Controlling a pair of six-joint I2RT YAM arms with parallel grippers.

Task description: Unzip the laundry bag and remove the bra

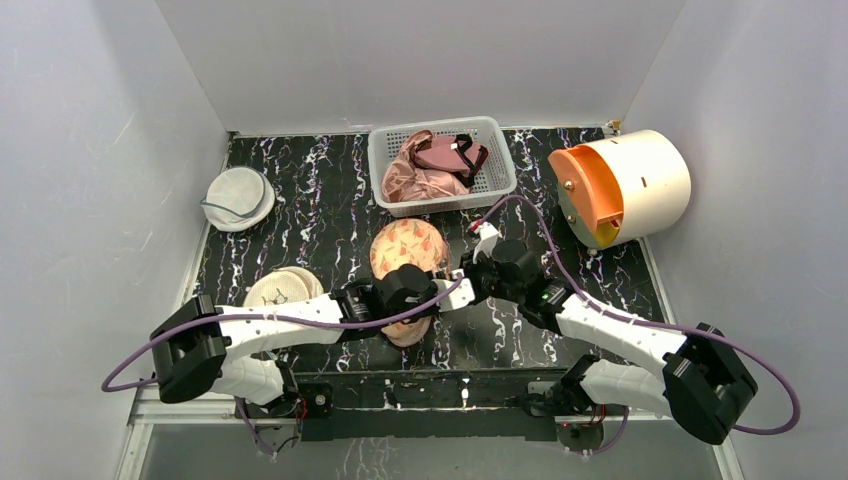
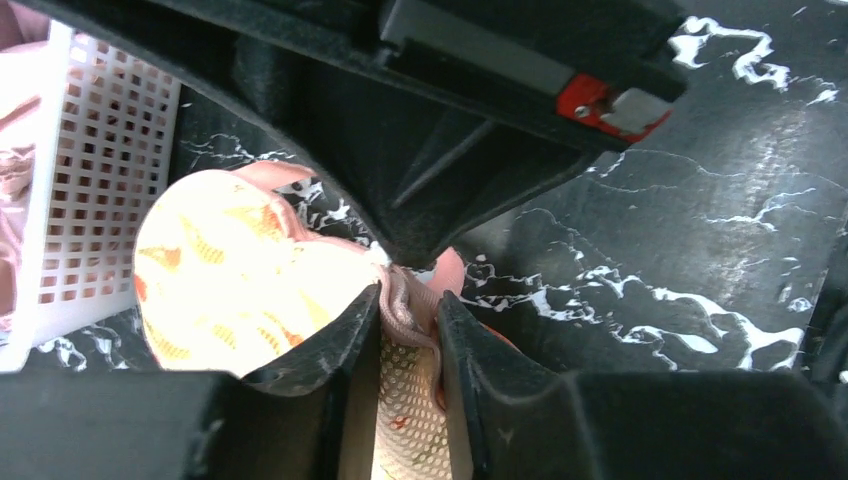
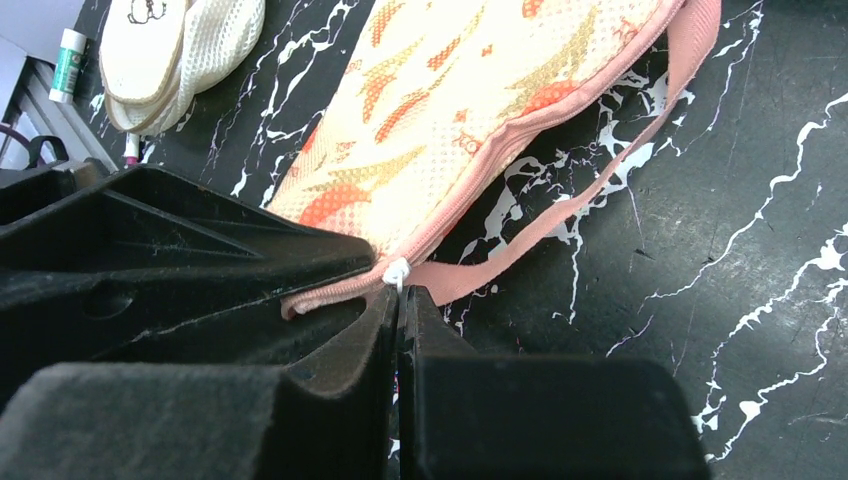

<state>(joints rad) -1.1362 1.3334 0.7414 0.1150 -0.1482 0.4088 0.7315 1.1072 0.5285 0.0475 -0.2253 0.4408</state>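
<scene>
The unzipping step is in hand, and the zip (image 3: pixel 520 130) looks closed along all of its visible length. The laundry bag (image 1: pixel 405 245) is held up near the middle of the desk (image 1: pixel 320 190), just in front of both arms. The left end effector (image 2: pixel 408 300) pinches the bag's pink edging, apparently as an anchor. The right end effector (image 3: pixel 400 300) is clenched on the small white zip pull (image 3: pixel 397 272) at the bag's near end. The bra is nowhere in view and is presumably inside the bag. The next move probably calls for drawing the pull along the curved seam while the other grip holds the bag, so the fabric neither slides nor bunches. A loose pink strap (image 3: pixel 600 190) lies just beside the zip and could snag. Farther off are a white basket (image 1: pixel 505 165) of pink and maroon garments, an orange-and-cream drum (image 1: pixel 620 185), a round white pouch (image 1: pixel 238 197) and a cream mesh pouch (image 1: pixel 283 288). None of them blocks the pull.
</scene>
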